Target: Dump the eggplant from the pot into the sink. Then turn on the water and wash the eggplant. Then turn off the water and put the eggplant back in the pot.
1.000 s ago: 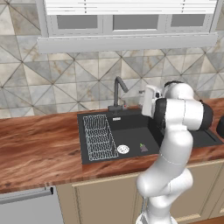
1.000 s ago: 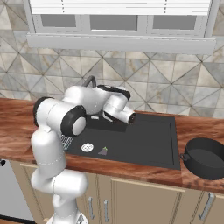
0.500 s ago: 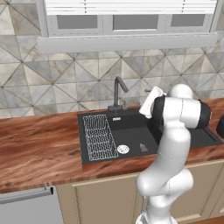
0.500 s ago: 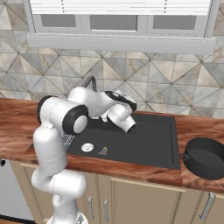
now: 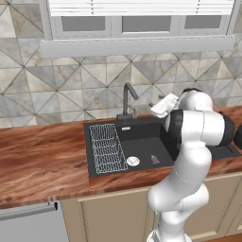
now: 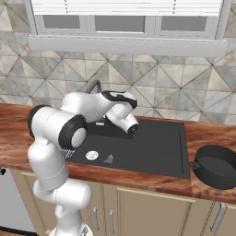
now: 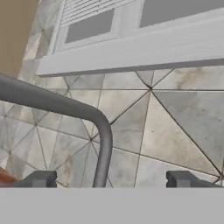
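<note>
The eggplant (image 5: 154, 159) lay on the floor of the sink (image 5: 142, 134), a small purple lump just beside the white round drain (image 5: 133, 161) and near the wire rack (image 5: 107, 146). The pot (image 6: 216, 166) stood empty on the wooden counter (image 5: 42, 160) to the right of the basin, well apart from the eggplant. So the dumping looked done, and the step in hand was judged to be turning on the water — no stream was falling from the faucet (image 5: 127, 97).

The gripper (image 7: 111, 179) was raised to the faucet, its fingers spread wide and holding nothing. In the hand view the grey faucet spout (image 7: 65, 107) curved down between the two fingertips (image 7: 41, 178), with the tiled backsplash (image 7: 166, 131) behind.

To do this well, the hand would probably need to find the lever rather than the spout — whether it was yet lined up with the handle could not be told from these views. A slow, light push on the handle would serve better than a grab at it, and the spout should end up aimed over the eggplant, not over the rack.
</note>
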